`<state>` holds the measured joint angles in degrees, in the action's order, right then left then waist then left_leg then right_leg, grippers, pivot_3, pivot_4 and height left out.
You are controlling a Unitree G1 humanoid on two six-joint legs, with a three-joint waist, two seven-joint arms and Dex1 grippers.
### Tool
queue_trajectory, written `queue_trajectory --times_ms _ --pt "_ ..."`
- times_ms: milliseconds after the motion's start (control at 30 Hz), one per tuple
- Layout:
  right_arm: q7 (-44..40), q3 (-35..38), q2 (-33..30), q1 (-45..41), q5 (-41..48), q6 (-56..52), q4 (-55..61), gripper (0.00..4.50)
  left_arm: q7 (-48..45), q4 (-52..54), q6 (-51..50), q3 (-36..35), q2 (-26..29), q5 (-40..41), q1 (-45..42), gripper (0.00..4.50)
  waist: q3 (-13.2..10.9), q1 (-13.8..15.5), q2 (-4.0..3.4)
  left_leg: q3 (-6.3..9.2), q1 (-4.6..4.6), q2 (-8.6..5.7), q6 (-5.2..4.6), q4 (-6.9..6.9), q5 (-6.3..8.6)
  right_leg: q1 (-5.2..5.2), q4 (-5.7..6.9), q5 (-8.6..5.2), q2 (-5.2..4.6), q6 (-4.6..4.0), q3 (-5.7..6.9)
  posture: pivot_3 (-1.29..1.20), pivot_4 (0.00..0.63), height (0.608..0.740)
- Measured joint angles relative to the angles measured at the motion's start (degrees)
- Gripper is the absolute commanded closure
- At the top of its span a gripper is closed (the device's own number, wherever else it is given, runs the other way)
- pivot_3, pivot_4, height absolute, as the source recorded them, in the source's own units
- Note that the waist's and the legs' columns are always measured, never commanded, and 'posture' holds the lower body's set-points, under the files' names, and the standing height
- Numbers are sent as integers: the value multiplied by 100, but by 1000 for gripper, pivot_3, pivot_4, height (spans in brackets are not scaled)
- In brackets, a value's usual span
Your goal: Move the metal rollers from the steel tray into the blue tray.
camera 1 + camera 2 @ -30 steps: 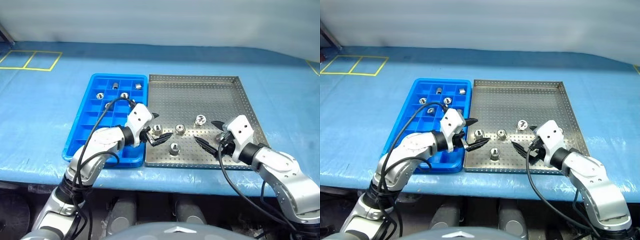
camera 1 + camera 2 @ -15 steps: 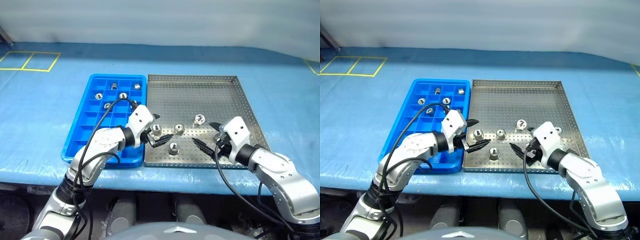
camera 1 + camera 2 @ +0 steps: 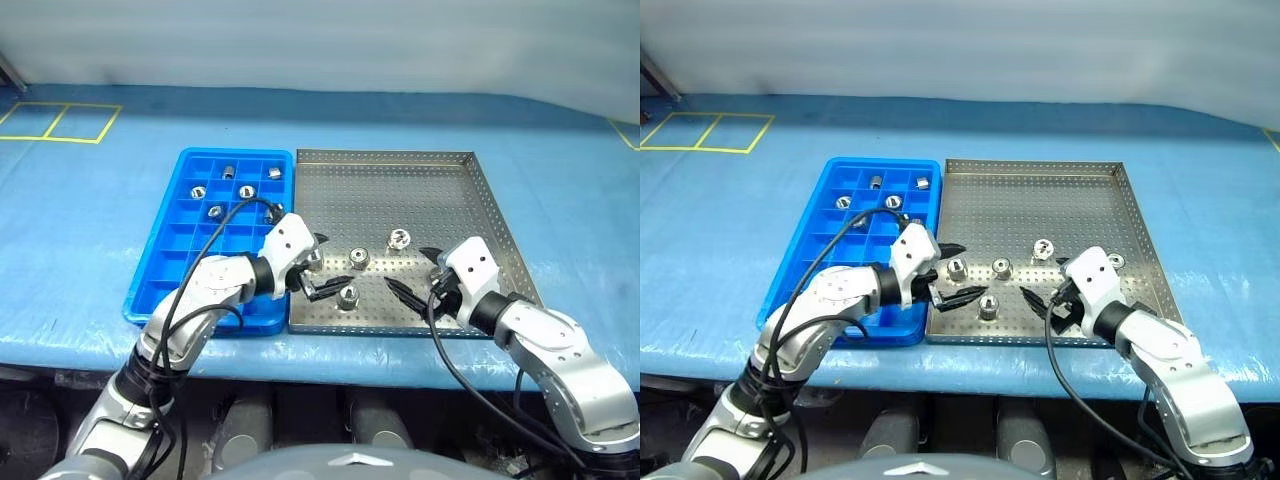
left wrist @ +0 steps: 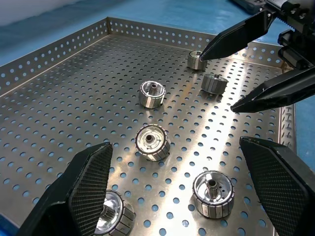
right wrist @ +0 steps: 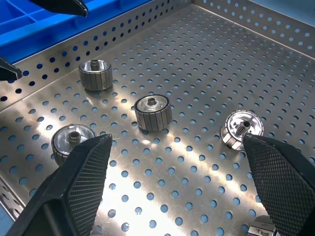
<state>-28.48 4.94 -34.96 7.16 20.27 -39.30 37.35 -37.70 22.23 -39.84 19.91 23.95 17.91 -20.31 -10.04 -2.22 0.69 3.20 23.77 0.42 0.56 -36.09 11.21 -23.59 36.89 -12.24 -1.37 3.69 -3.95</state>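
Blue sheeting (image 3: 80, 220) covers the table, with yellow taped squares (image 3: 55, 120) at its far left corner, and on it the blue tray (image 3: 160, 265) sits touching the left side of the steel tray (image 3: 400, 180). From the head camera, several metal rollers (image 3: 359, 258) lie loose in the near half of the steel tray, while six more rest in compartments at the far end of the blue tray. Low over the steel tray's near-left corner, the left gripper (image 3: 320, 262) has its jaws spread wide and empty, one roller lying between the fingers and another just beyond the near fingertip. Also gaping and empty, the right gripper (image 3: 418, 270) sits over the near-right part of the tray, a roller by its far finger. Seen from the left wrist, six rollers stand on the perforated floor between the two parted fingers (image 4: 86, 184), with the other gripper's black fingertips at the far rim. Seen from the right wrist, three rollers stand in a row between its wide-set fingers (image 5: 275, 172), a fourth close beside one finger.
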Motion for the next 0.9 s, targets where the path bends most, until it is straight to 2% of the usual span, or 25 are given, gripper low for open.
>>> queue_trajectory --times_ms 200,400,500,633,767,867,900 --pt "39 9 2 10 -9 0 20 29 -235 -545 8 691 -37 -316 -176 0 0 -49 0 -1 -2 0 0 -3 0 2 2 1 1 1 -2 -87 150 740" --pt "103 5 75 111 -39 9 79 29 -232 -1111 6 1042 -177 -701 -419 0 2 -127 -2 -1 -2 -1 0 -3 0 2 3 1 1 1 -2 -100 150 740" --pt "121 6 107 145 -66 24 123 0 -240 -1329 4 1203 -243 -894 -523 590 6 -171 -7 -2 -10 0 0 -3 0 6 5 1 2 2 -4 -106 150 740" --pt "155 6 147 200 -92 37 137 0 -251 -1547 -9 1316 -257 -1066 -525 1864 10 -196 -12 -1 -15 4 0 -3 0 7 11 1 7 1 -6 -108 150 740" --pt "192 7 166 205 -100 69 137 0 -271 -1555 -59 1312 -299 -1111 -531 1864 12 -200 -16 -4 -14 4 0 -3 0 7 11 1 6 1 -9 -99 150 740" --pt "215 5 169 189 -126 140 136 0 -275 -1556 -74 1246 -314 -1121 -531 2642 12 -200 -16 -5 -13 4 0 -3 0 6 10 1 7 2 -10 -92 150 740" --pt "215 3 169 183 -140 145 132 0 -278 -1556 -78 1237 -316 -1119 -529 2642 13 -201 -16 -5 -13 4 0 -3 0 6 10 1 7 2 -9 -92 150 740"
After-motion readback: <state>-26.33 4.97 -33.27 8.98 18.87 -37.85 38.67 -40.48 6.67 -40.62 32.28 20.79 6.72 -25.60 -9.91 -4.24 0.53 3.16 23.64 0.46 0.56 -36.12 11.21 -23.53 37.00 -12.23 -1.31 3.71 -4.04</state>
